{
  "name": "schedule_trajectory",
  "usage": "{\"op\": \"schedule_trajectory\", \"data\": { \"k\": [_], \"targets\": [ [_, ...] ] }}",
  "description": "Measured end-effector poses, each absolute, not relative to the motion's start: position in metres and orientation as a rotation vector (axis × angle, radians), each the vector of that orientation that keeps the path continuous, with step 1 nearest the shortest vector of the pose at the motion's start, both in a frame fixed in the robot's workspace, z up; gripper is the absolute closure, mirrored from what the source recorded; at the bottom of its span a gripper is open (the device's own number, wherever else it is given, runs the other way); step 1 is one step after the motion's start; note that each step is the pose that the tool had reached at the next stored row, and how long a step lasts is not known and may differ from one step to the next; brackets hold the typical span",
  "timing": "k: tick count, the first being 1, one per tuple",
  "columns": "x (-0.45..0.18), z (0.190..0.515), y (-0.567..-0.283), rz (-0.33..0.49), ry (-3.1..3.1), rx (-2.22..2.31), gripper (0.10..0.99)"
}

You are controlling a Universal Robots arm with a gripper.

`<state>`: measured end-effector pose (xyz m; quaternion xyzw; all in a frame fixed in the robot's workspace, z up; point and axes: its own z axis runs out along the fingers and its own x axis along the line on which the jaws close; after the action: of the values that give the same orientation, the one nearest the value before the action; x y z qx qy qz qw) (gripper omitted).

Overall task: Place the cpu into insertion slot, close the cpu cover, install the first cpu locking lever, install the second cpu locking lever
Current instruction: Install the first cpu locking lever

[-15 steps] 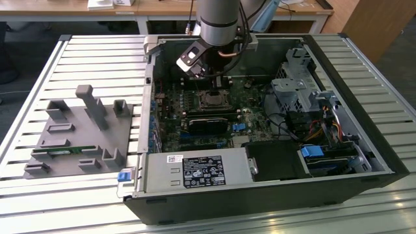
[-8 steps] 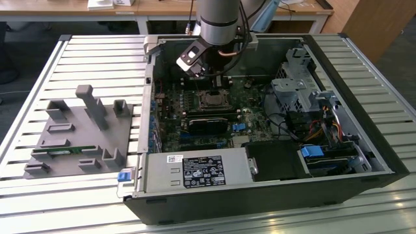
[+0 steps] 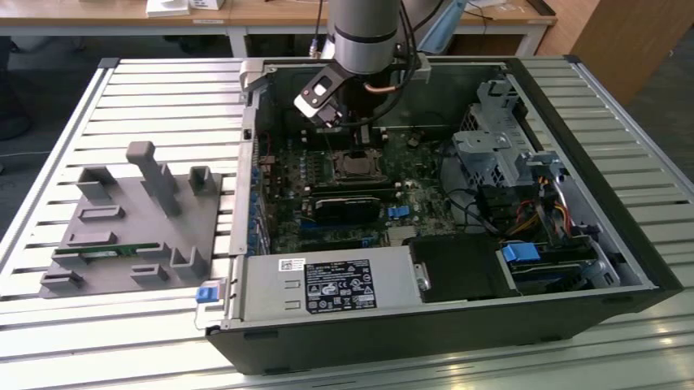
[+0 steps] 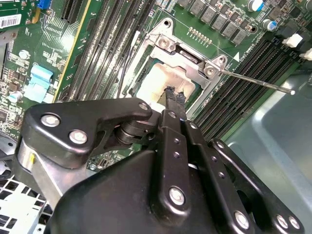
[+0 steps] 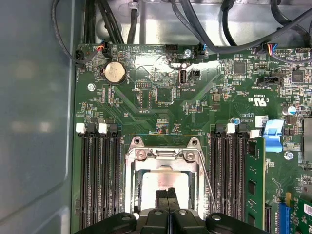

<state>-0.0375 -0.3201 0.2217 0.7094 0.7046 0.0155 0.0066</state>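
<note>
The cpu (image 5: 155, 181) lies in its socket on the motherboard (image 3: 325, 175), its pale metal top (image 4: 157, 82) showing through the square opening of the cpu cover (image 5: 165, 165). That silvery cover (image 4: 181, 49) lies flat around the chip. My gripper (image 4: 172, 95) is shut, its black fingertips (image 5: 171, 195) pressed together with nothing between them, right over the middle of the cpu. A thin wire locking lever (image 4: 256, 81) sticks out from one socket corner, away from the board. Along one side of the socket runs a lever (image 5: 207, 181). In the exterior view the gripper (image 3: 349, 138) hangs just behind the socket.
The open computer case (image 3: 607, 211) walls in the board on all sides. Memory slots (image 5: 100, 180) flank the socket, one holding a green module (image 5: 254, 185). Cables (image 5: 204, 29) cross behind. A grey fixture (image 3: 130, 219) stands at the exterior view's left.
</note>
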Motion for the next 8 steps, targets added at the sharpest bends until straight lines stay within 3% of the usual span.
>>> {"op": "schedule_trajectory", "data": {
  "k": [8],
  "targets": [
    [-0.0375,0.2234,-0.3201,0.049,2.204,2.22,0.98]
  ]
}}
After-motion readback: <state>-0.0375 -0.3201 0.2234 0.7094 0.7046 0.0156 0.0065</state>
